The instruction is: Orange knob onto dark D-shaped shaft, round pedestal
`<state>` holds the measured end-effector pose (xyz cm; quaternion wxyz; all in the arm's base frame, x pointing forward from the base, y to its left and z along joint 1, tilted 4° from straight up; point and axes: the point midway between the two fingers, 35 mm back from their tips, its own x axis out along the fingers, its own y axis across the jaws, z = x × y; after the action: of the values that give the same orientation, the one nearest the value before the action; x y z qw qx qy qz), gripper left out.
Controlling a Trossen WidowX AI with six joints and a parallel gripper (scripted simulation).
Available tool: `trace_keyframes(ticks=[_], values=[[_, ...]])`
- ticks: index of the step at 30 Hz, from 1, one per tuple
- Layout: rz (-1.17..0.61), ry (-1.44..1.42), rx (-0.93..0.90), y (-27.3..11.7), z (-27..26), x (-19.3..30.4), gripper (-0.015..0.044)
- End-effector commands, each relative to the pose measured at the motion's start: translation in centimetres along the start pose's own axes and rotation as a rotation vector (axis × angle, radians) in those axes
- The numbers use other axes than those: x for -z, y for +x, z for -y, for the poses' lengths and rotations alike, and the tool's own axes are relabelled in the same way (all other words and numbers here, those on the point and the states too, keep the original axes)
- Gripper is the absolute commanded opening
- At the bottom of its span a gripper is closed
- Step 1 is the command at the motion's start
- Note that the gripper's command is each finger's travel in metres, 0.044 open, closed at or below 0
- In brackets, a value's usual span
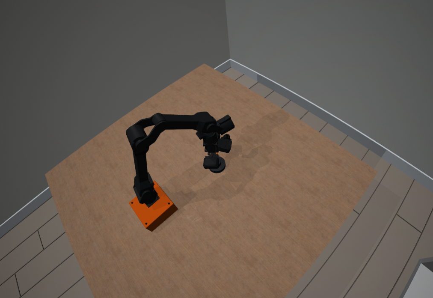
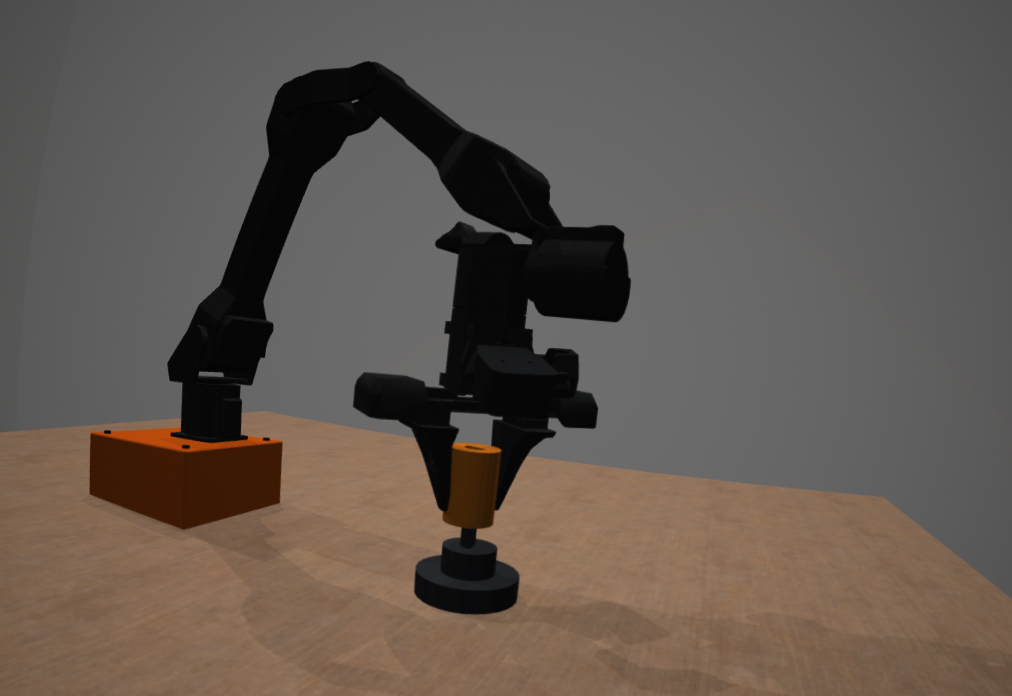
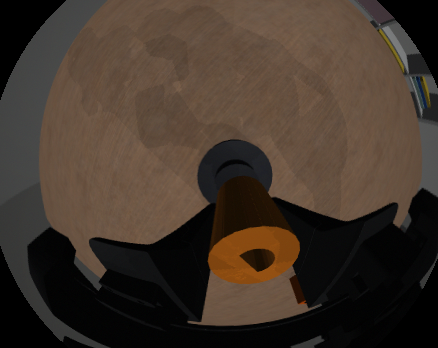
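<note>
The orange knob (image 2: 473,488) (image 3: 247,210) is a tall cylinder with a D-shaped hole in its top face. In the exterior view it leans slightly, its top a little to the right. My gripper (image 2: 471,502) is shut on it, one finger on each side. The knob's lower end is at the top of the dark shaft (image 2: 467,538), and a short length of shaft shows below it. The dark round pedestal (image 2: 467,592) (image 1: 220,168) (image 3: 207,175) stands on the table under the knob, with a clear gap between its raised hub and the knob. The shaft's flat side cannot be seen.
The orange base block (image 1: 154,214) (image 2: 138,484) of the arm stands on the wooden table (image 1: 231,239) (image 2: 155,623), left of the pedestal in the top and exterior views. The arm arches over from it. Shelves with coloured items show at the wrist view's right edge.
</note>
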<state>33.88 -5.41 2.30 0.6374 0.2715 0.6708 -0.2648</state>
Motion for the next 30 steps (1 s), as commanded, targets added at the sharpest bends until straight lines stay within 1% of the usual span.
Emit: trace_keyframes(ticks=[1, 18, 30], values=[[0.009, 0.009, -0.005, -0.34, -0.21, -0.27, 0.0], [0.009, 0.009, -0.005, 0.31, -0.16, -0.23, 0.0], [0.009, 0.009, -0.005, -0.18, -0.03, -0.05, 0.0]])
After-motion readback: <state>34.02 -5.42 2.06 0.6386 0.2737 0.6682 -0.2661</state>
